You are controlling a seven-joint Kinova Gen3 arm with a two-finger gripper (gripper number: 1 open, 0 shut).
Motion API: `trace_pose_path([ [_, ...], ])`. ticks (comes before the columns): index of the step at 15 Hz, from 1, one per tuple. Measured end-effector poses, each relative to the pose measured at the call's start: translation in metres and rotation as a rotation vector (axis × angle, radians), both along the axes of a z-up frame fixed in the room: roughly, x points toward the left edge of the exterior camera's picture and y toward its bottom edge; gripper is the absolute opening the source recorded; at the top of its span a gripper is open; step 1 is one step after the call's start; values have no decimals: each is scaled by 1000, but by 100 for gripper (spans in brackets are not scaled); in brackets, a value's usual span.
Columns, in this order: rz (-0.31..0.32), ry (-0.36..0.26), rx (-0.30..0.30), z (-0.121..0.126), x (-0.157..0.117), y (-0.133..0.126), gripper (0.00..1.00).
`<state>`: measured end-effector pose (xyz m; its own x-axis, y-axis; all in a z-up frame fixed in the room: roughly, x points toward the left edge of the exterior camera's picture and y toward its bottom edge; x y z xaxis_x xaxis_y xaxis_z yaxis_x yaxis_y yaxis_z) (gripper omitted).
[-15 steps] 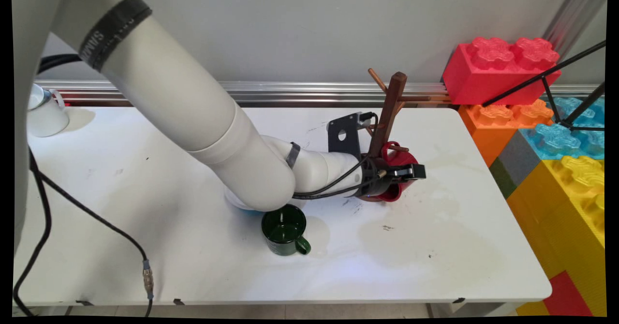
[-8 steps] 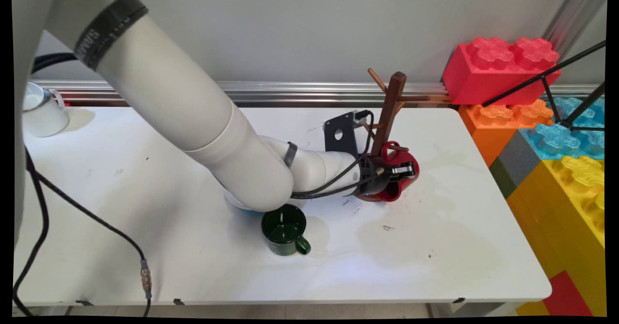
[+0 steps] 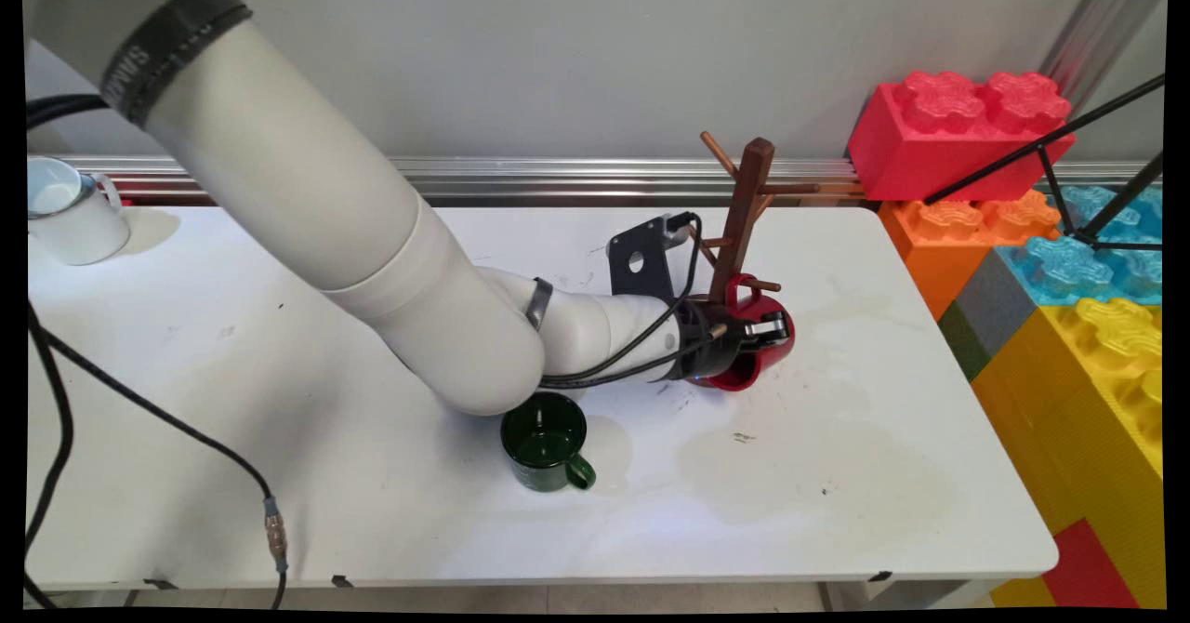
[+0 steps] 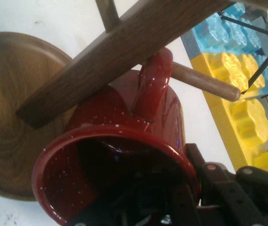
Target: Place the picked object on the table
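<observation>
Red speckled mug (image 3: pixel 758 349) tilted, handle hooked over wooden mug tree (image 3: pixel 741 223) peg

Three mugs (image 3: pixel 758 349) (image 3: pixel 546 442) (image 3: pixel 65 214), one rack (image 3: pixel 739 223)

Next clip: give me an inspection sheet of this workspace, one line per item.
Surface: white table, scuffed and faintly stained.
Things handled: red mug hangs by its handle on a peg of the wooden mug tree.
Clutter: green mug upright near the table's middle; white mug at the far left corner.
Claw: claw at the red mug's rim, one finger inside the mug, one outside.
Cables: black cables hang across the table's left side.
Surroundings: giant toy bricks stacked at right; grey wall behind.
</observation>
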<state>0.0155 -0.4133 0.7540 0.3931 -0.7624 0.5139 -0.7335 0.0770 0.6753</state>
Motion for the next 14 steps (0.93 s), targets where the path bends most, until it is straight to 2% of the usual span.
trace_pose_path([
  [7,-18,42,-28,13,3,-1,0],
  [14,-75,77,-58,28,7,0,0],
])
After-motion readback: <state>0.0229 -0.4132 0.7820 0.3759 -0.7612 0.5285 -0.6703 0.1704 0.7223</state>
